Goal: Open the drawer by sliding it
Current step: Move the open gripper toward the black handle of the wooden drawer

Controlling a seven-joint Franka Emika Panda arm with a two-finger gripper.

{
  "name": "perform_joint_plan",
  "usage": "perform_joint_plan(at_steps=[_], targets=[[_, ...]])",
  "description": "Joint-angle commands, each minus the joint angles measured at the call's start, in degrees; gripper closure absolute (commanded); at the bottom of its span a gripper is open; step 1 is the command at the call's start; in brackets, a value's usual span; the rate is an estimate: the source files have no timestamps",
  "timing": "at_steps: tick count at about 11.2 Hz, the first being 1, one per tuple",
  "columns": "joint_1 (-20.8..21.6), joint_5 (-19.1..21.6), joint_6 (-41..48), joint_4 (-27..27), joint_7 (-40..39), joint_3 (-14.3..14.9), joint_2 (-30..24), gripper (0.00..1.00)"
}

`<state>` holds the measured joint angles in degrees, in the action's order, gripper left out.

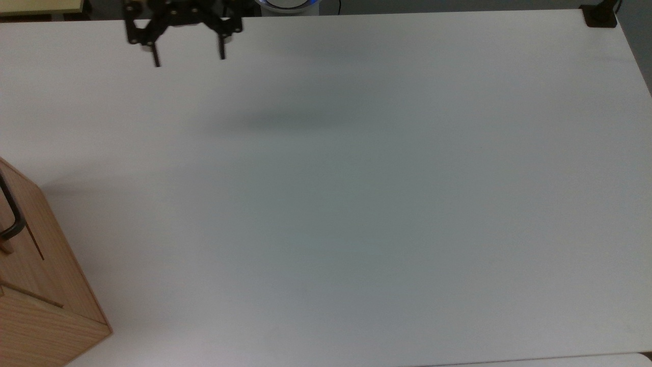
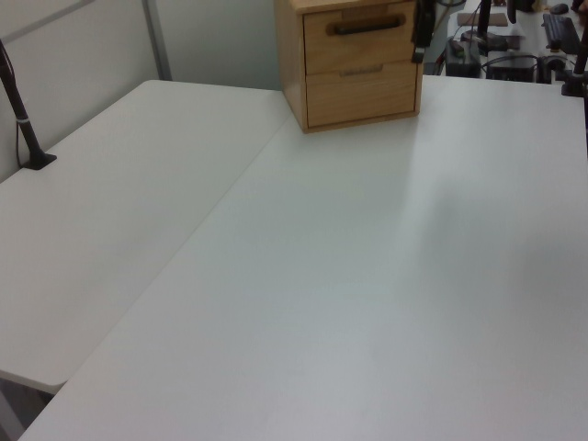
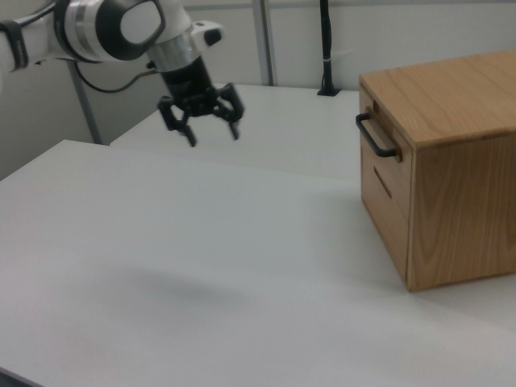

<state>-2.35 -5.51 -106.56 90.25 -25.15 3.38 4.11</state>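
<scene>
The drawer (image 2: 358, 48) is the upper one of two in a light-wood cabinet (image 3: 451, 121). Its front sits flush with the cabinet body. Its black bar handle (image 3: 376, 137) sticks out from the front, and the handle (image 1: 11, 214) also shows at the top view's left edge. My gripper (image 1: 189, 58) hangs open and empty over the table's far edge at the top view's upper left, well away from the cabinet. In the right view the gripper (image 3: 214, 135) is in the air to the left of the handle, fingers pointing down.
The white table (image 1: 356, 204) stretches bare between gripper and cabinet. A black post (image 2: 23, 119) is clamped to a second white table at the left view's left. A black clamp (image 1: 600, 15) sits at the top view's upper right corner.
</scene>
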Motion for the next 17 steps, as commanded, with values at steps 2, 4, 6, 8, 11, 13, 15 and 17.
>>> perform_joint_plan(at_steps=[2,4,6,8,11,13,15,17], targets=[[-0.90,-8.52,-17.50,1.07,-11.32,1.89,4.75,0.13],[-2.30,-19.91,-28.55,0.89,-10.98,2.07,10.01,0.16],[-3.63,-21.47,-34.92,-1.30,-10.71,4.43,13.28,0.17],[-3.98,-21.73,-41.23,-2.62,-10.89,7.07,16.18,0.21],[-6.52,-21.82,-45.05,-10.07,-10.71,8.05,23.12,0.32],[-7.14,-21.73,-47.58,-11.41,-10.62,9.19,24.36,0.36],[-7.50,-22.00,-48.39,-11.24,-10.80,9.19,24.54,0.53],[-7.85,-24.44,-48.48,-10.89,-10.97,9.19,24.45,0.80]])
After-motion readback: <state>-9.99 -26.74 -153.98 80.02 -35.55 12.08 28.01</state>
